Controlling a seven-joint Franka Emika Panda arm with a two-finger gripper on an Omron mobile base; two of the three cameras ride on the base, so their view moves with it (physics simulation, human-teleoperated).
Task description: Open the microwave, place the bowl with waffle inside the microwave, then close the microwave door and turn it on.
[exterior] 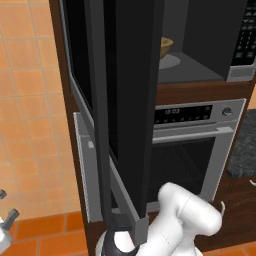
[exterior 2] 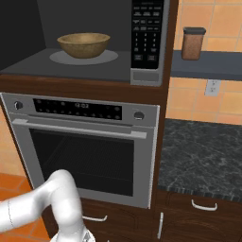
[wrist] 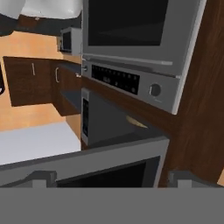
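Hand [wrist: 112, 181] wide open and empty, fingertips clear of the swung-out microwave door [wrist: 100, 164], no grip

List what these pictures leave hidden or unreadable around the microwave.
- Waffle: bowl interior hidden by its own rim, right base view.
- Bowl mostly hidden behind the open microwave door, left base view.
- Button panel labels too small.

orange tiled wall [exterior 2: 227, 101], dark granite counter [exterior 2: 203, 156], wood cabinets [exterior 2: 208, 217]
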